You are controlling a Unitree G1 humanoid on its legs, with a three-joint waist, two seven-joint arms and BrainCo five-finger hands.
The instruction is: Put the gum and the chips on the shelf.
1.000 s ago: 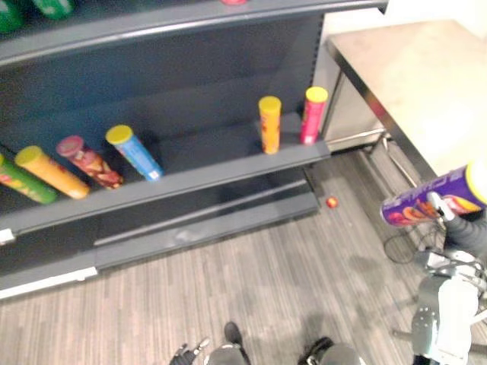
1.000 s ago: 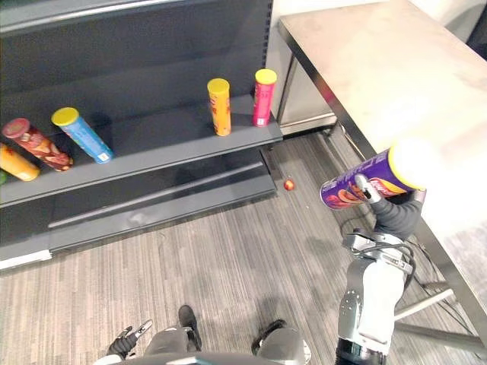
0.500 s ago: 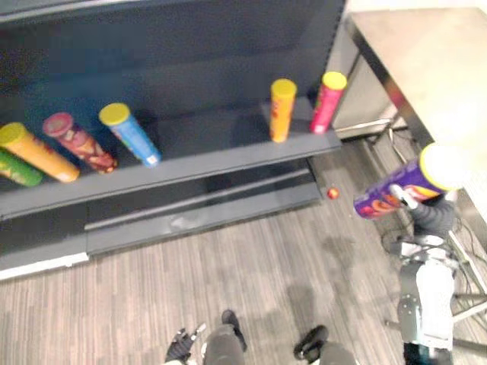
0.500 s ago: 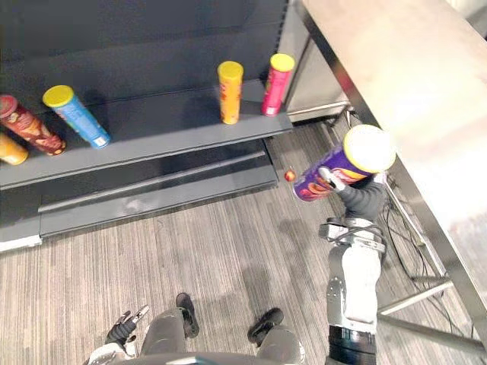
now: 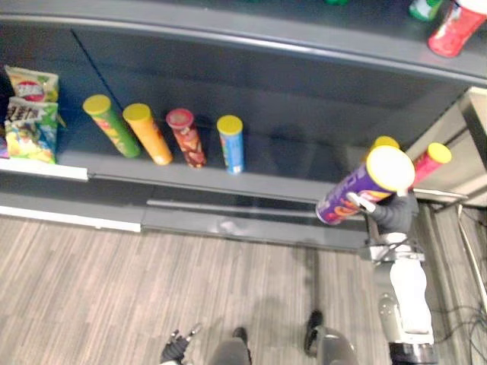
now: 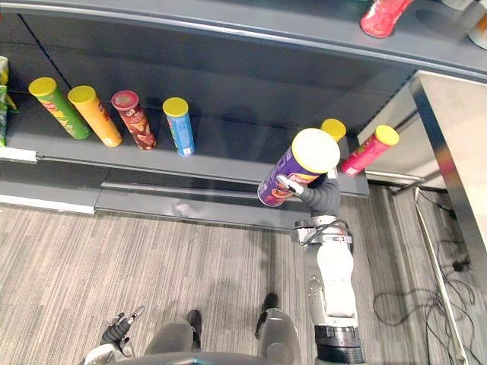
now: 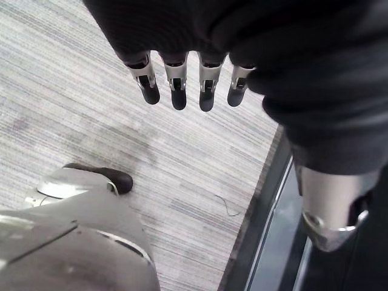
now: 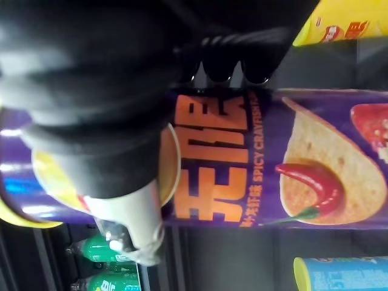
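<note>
Right hand [image 5: 388, 211] curled round the purple chips can [image 5: 351, 190], yellow lid, red chilli pictured on it, tilted before the shelf [image 6: 228, 163]; left hand [image 7: 176, 85] hangs with straight fingers.

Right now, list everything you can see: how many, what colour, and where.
shelf: one, dark grey, ahead
green can: one, lower shelf, left end of row
orange can: one, next along
dark red can: one, next along
blue can: one, right end of row
yellow can: one, lower shelf, behind the held can
pink can: one, right end of the lower shelf
snack bags: two, green-yellow, far left of lower shelf
red container: one, upper shelf
green bottles: at least two, upper shelf
table: one, steel, right of shelf
purple can: one, held in front of shelf
right hand: curled round purple can
left hand: fingers straight, low over floor
</note>
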